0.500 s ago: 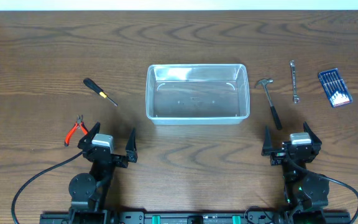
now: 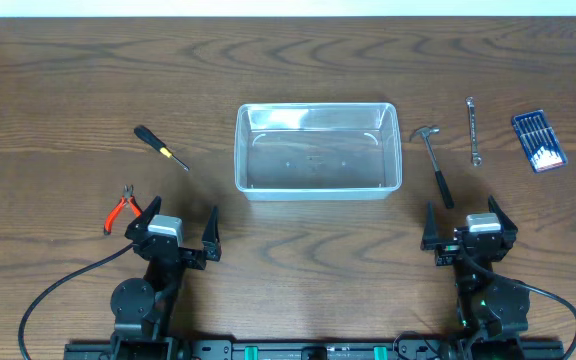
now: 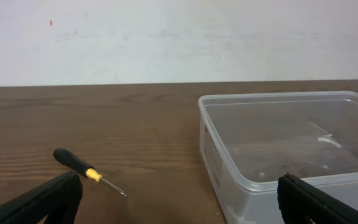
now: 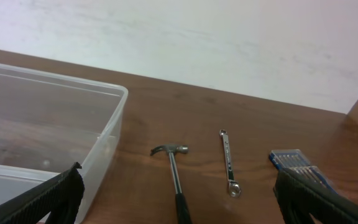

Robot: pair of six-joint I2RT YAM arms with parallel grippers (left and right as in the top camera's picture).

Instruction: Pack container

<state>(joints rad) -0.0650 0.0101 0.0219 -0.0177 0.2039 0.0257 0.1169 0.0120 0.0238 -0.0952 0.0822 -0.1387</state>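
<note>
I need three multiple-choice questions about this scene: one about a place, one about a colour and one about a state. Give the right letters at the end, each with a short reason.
1. Where does the hammer lie?
A. between the container and the wrench
B. inside the container
C. at the far left edge of the overhead view

2. What colour are the handles of the pliers?
A. blue
B. red
C. green

3. What is the state of the container?
A. closed with a lid
B. holding two tools
C. open and empty

Answers:
1 A: the overhead view shows the hammer on the wood, just right of the container, with the wrench further right.
2 B: the handles are clearly red against the brown wood.
3 C: there is no lid, and only the clear bottom shows through.
</note>
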